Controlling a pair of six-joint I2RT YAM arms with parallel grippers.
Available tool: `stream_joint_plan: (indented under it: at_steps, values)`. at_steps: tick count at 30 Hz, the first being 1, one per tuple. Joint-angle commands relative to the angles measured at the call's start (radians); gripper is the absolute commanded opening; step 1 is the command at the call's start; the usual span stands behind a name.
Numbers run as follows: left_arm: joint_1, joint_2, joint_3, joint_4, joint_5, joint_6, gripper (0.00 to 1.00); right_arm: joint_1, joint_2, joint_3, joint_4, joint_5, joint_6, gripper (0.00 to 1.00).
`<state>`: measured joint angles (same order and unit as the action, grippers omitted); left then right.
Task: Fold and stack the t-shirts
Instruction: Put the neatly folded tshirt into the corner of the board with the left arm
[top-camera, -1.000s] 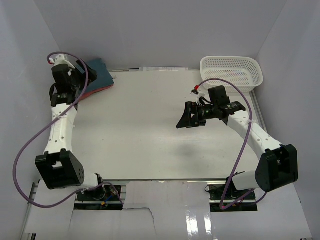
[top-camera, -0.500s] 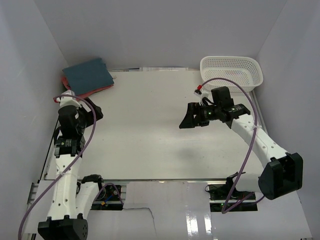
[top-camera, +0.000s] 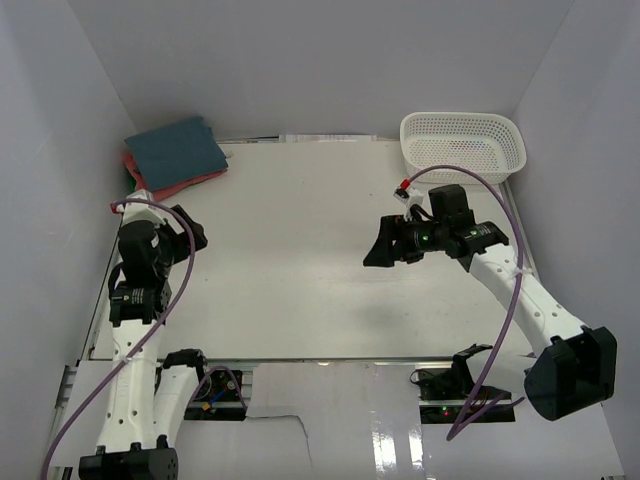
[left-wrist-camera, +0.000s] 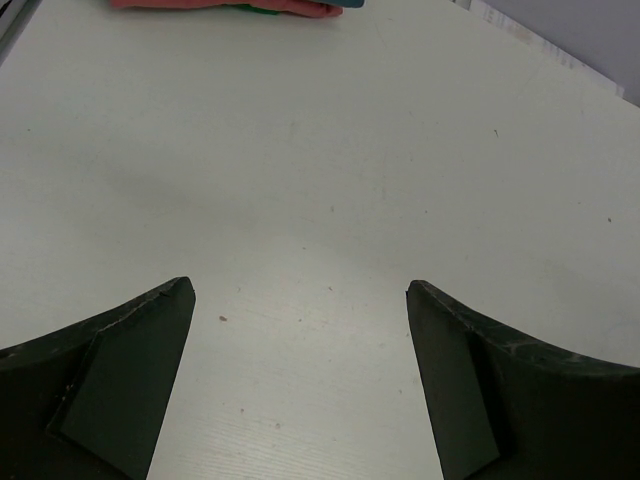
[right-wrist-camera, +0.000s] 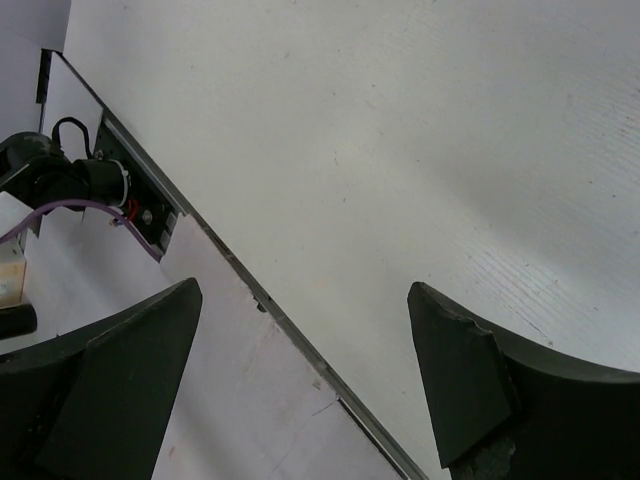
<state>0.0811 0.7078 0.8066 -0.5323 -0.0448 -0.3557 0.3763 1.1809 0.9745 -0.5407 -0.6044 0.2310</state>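
Overhead, teal t-shirt (top-camera: 175, 150) atop coral t-shirt (top-camera: 190, 183); wrist views show left gripper (left-wrist-camera: 300, 290), right gripper (right-wrist-camera: 300, 290) gaping.

overall: pretty bright and even, soft white light from overhead, and the white walls (top-camera: 300, 70) bounce it around
shadows: barely any, just a faint fuzzy grey patch on the table (top-camera: 300, 230) on the near side of the right gripper (top-camera: 375, 243), no hard edges
glare: the glossy front panel (top-camera: 390, 440) in the top view has white streaky reflections
left wrist: table looks crisp, tiny specks show; the left gripper (left-wrist-camera: 300, 290) is nearly solid black with little detail
right wrist: table a dull light grey, and the dark fingers (right-wrist-camera: 110, 390) go a bit soft at their edges
distortion: walls splay outward in the top view, wide-lens look
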Motion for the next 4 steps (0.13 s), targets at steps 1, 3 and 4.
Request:
stream_joint_plan:
  at_steps: [1, 3, 4]
  values:
    - [-0.003, -0.002, -0.006, -0.014, 0.022, 0.018, 0.98, 0.006, -0.027, -0.008, 0.03, 0.006, -0.01, 0.9]
    - [-0.003, 0.01, -0.007, -0.009, 0.033, 0.029, 0.98, 0.006, -0.024, -0.008, 0.028, 0.005, -0.016, 0.9]
    - [-0.003, 0.015, -0.006, -0.009, 0.033, 0.031, 0.98, 0.006, -0.024, -0.007, 0.028, 0.005, -0.018, 0.9]
